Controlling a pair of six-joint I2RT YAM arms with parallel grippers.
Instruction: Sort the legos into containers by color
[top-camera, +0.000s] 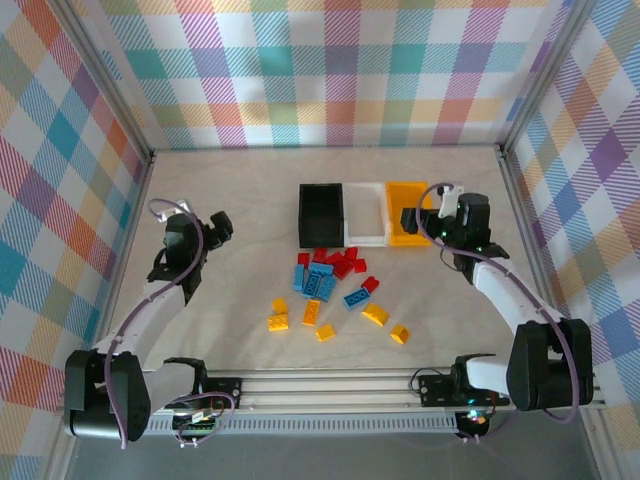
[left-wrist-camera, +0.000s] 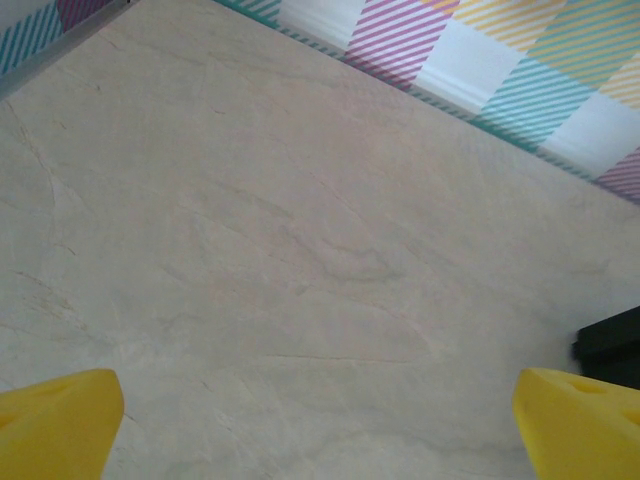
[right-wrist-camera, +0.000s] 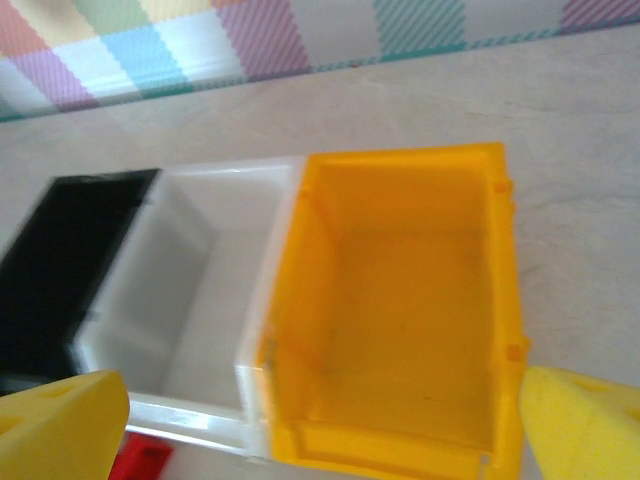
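Observation:
Three bins stand in a row: black (top-camera: 320, 214), white (top-camera: 366, 212) and yellow-orange (top-camera: 405, 210). Red (top-camera: 343, 262), blue (top-camera: 315, 282) and yellow-orange legos (top-camera: 377, 315) lie scattered on the table in front of them. My right gripper (top-camera: 412, 220) hangs open over the yellow-orange bin (right-wrist-camera: 400, 300), its yellow fingertips (right-wrist-camera: 60, 425) wide apart with nothing between them. The white bin (right-wrist-camera: 180, 290) and black bin (right-wrist-camera: 70, 250) sit left of it, and a red lego (right-wrist-camera: 140, 462) peeks below. My left gripper (top-camera: 221, 226) is open over bare table far left, fingertips (left-wrist-camera: 55, 420) spread.
Checkered walls enclose the table on three sides. A metal rail (top-camera: 330, 385) runs along the near edge between the arm bases. A black bin corner (left-wrist-camera: 612, 345) shows at the right edge of the left wrist view.

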